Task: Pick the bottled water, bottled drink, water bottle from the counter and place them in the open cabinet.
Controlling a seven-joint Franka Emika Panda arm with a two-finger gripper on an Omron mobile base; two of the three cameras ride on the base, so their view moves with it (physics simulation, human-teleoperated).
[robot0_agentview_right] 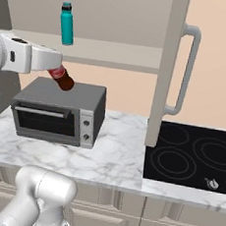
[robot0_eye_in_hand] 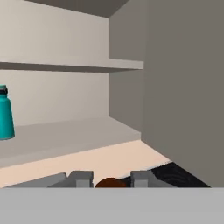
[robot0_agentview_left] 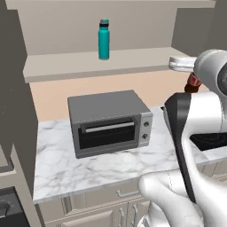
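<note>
Claw [robot0_agentview_right: 59,71] gripping bottled drink [robot0_agentview_right: 64,79] above toaster oven [robot0_agentview_right: 61,111], water bottle [robot0_agentview_right: 67,24] shelved

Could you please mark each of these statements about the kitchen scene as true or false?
1. The water bottle stands upright on the shelf of the open cabinet. True.
2. The end effector is open and holds nothing. False: it is shut on the bottled drink.
3. The bottled drink rests on the cabinet shelf beside the water bottle. False: it is held tilted in the air, below the shelf and above the toaster oven.
4. The toaster oven sits on a marble top, with its door shut. True.
5. A black cooktop lies to the right of the toaster oven in the right base view. True.
</note>
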